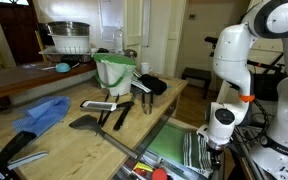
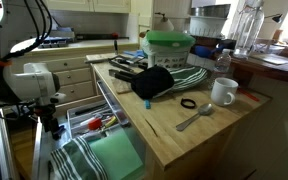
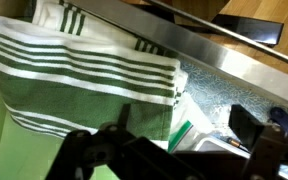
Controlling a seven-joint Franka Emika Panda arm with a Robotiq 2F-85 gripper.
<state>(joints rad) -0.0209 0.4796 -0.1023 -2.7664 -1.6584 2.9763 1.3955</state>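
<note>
My gripper (image 3: 174,150) hangs low over an open drawer beside the wooden counter. Its two dark fingers stand wide apart with nothing gripped between them. A green-and-white striped towel (image 3: 74,70) lies folded in the drawer just under and beside the fingers. A clear plastic bag (image 3: 184,125) and a white container edge lie between the fingertips. In both exterior views the gripper (image 1: 216,150) (image 2: 52,125) is down at the drawer, next to the striped towel (image 1: 192,152) (image 2: 79,158).
The wooden counter (image 2: 184,130) holds a white bin with a green lid, a black cloth (image 2: 154,82), a white mug (image 2: 223,92) and a spoon (image 2: 194,118). Dark utensils (image 1: 109,112) and a blue cloth (image 1: 42,113) lie on it. The metal drawer front (image 3: 234,62) runs close by.
</note>
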